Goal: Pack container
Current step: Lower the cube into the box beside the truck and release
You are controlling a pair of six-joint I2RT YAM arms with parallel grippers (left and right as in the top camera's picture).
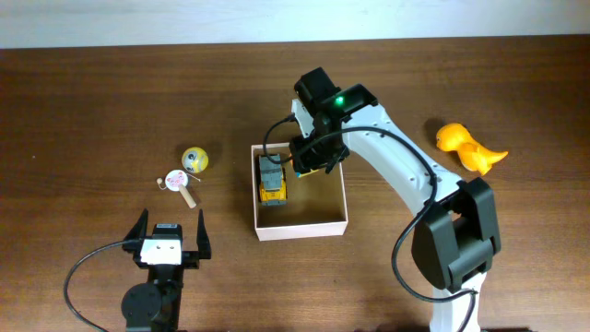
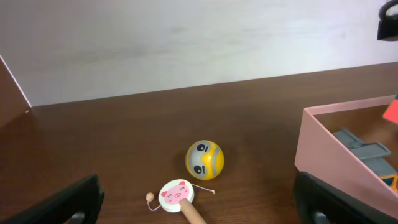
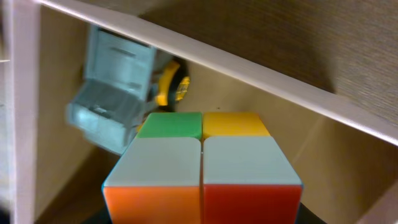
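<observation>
The container [image 1: 337, 224] is a shallow white-walled box with a tan inside, at the table's middle. A grey and yellow toy truck [image 1: 272, 178] lies along its left side. My right gripper [image 1: 309, 163] hangs over the container's back part, shut on a colourful puzzle cube [image 3: 202, 168]. The cube fills the right wrist view, above the container floor [image 3: 323, 162], with the truck [image 3: 118, 115] just beyond it. My left gripper [image 1: 171, 242] is open and empty near the front left. In the left wrist view [image 2: 199, 202] it faces across the table.
A yellow and grey ball [image 1: 194, 160] and a pig-faced rattle drum with a wooden handle [image 1: 177, 183] lie left of the container; both show in the left wrist view, ball [image 2: 204, 159] and drum [image 2: 176, 193]. An orange toy animal [image 1: 470, 148] lies at the far right.
</observation>
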